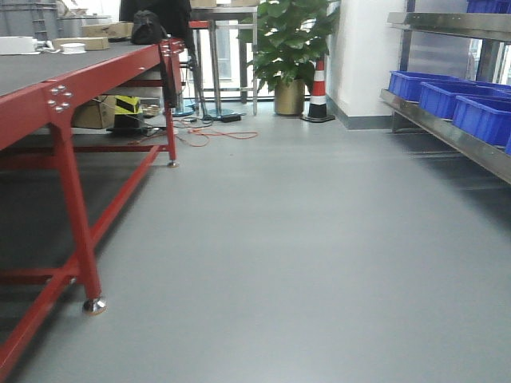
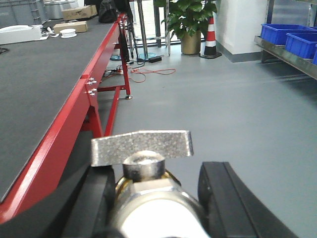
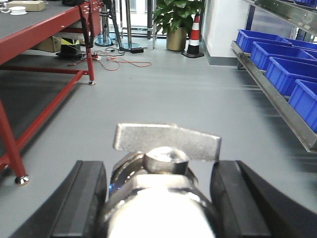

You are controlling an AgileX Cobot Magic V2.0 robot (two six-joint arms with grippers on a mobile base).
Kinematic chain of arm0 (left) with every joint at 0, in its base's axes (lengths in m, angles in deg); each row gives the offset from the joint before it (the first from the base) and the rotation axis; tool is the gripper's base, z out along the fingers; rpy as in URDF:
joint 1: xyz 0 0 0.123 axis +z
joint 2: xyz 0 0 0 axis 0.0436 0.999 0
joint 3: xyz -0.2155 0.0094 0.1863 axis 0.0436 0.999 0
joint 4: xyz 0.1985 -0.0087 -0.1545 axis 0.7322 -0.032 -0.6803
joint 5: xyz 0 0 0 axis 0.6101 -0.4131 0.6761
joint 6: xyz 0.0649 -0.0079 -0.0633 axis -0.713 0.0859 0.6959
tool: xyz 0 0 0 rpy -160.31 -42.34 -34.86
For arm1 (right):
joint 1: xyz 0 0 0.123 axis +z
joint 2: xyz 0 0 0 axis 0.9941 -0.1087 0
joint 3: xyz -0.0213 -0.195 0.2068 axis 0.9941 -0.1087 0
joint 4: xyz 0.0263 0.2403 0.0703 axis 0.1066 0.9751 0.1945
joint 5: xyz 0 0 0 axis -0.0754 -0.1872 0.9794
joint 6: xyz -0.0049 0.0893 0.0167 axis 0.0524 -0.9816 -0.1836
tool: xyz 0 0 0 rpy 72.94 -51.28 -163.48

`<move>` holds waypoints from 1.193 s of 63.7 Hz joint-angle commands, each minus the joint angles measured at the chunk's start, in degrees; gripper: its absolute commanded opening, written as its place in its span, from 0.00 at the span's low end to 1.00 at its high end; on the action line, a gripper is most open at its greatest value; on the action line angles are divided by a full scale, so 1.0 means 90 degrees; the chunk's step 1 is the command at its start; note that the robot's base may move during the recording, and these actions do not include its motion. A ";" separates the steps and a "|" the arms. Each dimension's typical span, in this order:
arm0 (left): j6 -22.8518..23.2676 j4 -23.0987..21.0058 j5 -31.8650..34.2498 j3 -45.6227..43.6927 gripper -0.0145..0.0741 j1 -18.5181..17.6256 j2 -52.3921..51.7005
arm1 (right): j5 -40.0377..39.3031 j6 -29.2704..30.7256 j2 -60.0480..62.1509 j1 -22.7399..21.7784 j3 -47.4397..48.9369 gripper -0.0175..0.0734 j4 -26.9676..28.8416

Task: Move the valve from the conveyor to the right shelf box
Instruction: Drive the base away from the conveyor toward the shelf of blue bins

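While the conveyor (image 2: 34, 84) lies off to the left and the shelf (image 3: 267, 87) with its blue boxes (image 3: 257, 44) runs along the right, each wrist view shows black jaws clamped on a load of their own: one valve (image 2: 142, 163) in the left jaws, a second valve (image 3: 166, 158) in the right jaws, both in the air above the grey floor (image 1: 303, 239). Pickup looks done, so this is the carry. Next, I judge, comes a turn toward the shelf and a reach over a box rim, with release only after that.
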 commanded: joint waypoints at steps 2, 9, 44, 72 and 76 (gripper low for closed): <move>0.0027 -0.0053 0.0364 -0.0045 0.04 -0.0030 -0.0048 | -0.0530 0.0010 0.0055 0.0007 0.0116 0.02 -0.0040; 0.0027 -0.0053 0.0364 -0.0045 0.04 -0.0030 -0.0048 | -0.0530 0.0010 0.0055 0.0007 0.0116 0.02 -0.0040; 0.0027 -0.0053 0.0364 -0.0045 0.04 -0.0030 -0.0048 | -0.0530 0.0010 0.0055 0.0007 0.0116 0.02 -0.0040; 0.0027 -0.0053 0.0364 -0.0045 0.04 -0.0030 -0.0048 | -0.0530 0.0010 0.0055 0.0007 0.0116 0.02 -0.0040; 0.0027 -0.0053 0.0364 -0.0045 0.04 -0.0030 -0.0048 | -0.0530 0.0010 0.0055 0.0007 0.0116 0.02 -0.0040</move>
